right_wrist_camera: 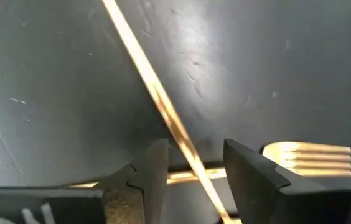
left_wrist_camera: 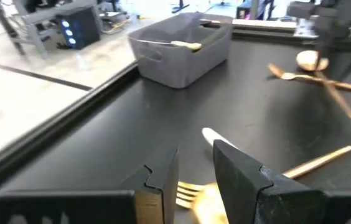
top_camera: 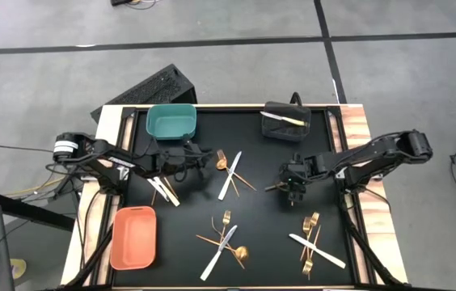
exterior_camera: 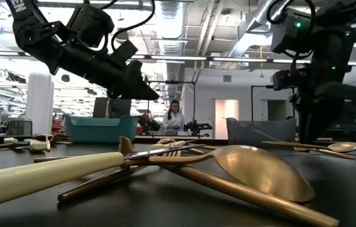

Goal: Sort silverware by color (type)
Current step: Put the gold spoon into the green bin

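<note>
- Your right gripper (top_camera: 291,187) sits low over the black mat (top_camera: 252,202), right of centre and below the dark grey bin (top_camera: 286,121) at the back edge. Its claw stands partly open, straddling two crossed gold pieces: a slim gold handle (right_wrist_camera: 157,99) running between the fingers and a gold fork (right_wrist_camera: 309,155) lying across beneath it. Nothing is lifted yet; this reads as the pick step.
- Next you need to close on one piece only. The crossing makes a double grab likely, so favour the top handle.
- Your left gripper (top_camera: 200,155) hovers near the teal bin (top_camera: 171,121) at the back left. Its claw is open over a gold fork (left_wrist_camera: 191,194) whose tines show between the fingers; it looks ready for a pick.
- The remaining silverware (top_camera: 228,242) lies in loose piles at centre, front centre and front right; one white-handled piece already rests in the dark grey bin. The orange bin (top_camera: 133,238) at the front left looks empty.
</note>
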You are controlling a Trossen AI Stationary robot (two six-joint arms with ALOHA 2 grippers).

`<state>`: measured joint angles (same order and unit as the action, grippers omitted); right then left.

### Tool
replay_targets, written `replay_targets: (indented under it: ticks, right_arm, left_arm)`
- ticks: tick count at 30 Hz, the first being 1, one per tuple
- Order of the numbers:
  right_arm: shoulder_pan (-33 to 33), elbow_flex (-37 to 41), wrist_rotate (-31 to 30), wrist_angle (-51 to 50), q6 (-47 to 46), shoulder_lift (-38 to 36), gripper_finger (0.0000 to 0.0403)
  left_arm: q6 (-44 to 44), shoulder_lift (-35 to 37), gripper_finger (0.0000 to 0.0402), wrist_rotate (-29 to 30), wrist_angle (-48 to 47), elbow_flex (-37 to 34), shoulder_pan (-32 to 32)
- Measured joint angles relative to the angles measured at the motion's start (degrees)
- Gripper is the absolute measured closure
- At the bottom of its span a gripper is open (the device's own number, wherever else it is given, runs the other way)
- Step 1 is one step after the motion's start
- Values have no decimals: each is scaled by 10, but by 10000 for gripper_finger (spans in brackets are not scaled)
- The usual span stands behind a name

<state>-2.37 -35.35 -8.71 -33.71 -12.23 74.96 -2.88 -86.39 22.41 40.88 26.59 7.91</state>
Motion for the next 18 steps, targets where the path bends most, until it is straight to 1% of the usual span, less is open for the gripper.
replay_targets:
  ticks: [6,10,14,15,18]
  right_arm:
    - [5,-3,1,13,15,58,247]
    - [9,-4,3,18,23,80,286]
    - [9,-7,6,34,35,67,353]
    - [10,-7,4,45,38,60,361]
    - [20,-13,-8,119,32,29,361]
  left_arm:
    - [21,0,313,-8,-17,0,19]
    - [18,0,313,-7,-16,0,24]
    - [4,0,313,-12,-19,0,21]
    - [1,0,313,-12,-21,0,21]
    - [-11,0,313,-12,-24,0,20]
